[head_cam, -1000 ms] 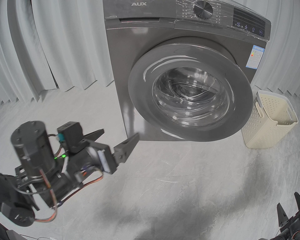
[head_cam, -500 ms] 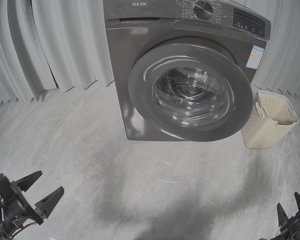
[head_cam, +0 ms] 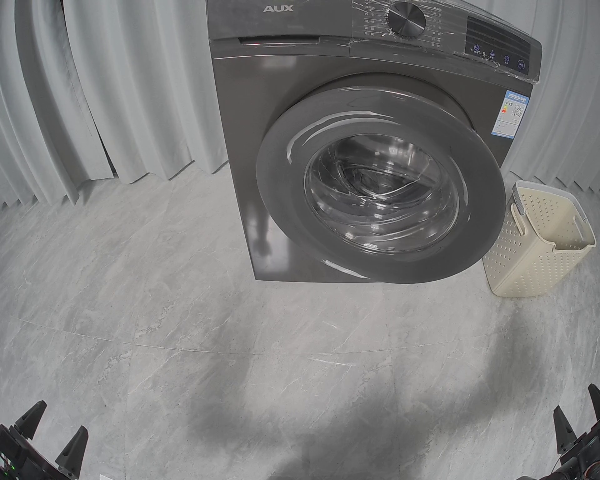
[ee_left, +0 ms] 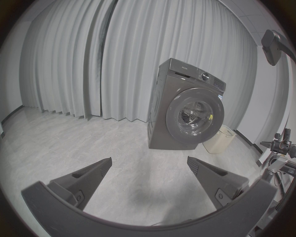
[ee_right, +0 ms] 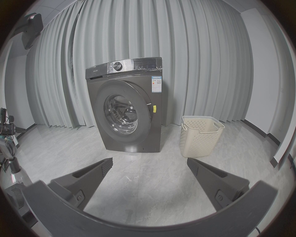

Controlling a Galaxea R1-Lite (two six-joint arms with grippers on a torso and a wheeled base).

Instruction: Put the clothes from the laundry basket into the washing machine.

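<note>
Washing machine: grey front-loader standing on the floor against a pale pleated curtain, facing the robot. Its round door stands ajar, and the glass window shows the shiny drum behind it; what lies in the drum cannot be told. There is a dial on the top panel and a label on the upper front corner at the robot's right. Laundry basket: cream plastic with perforated walls and cut-out handles. It stands upright on the floor just beside the machine on the robot's right, with a narrow gap between the two in the right wrist view. Its perforated inner walls show from above, and no clothes can be made out in it. Floor: grey marbled tile. Left gripper: low at the near left corner of the head view, well apart from the machine, with its fingers spread wide and nothing between them. Right gripper: low at the near right corner, well short of the basket, fingers likewise spread wide and holding nothing.
</note>
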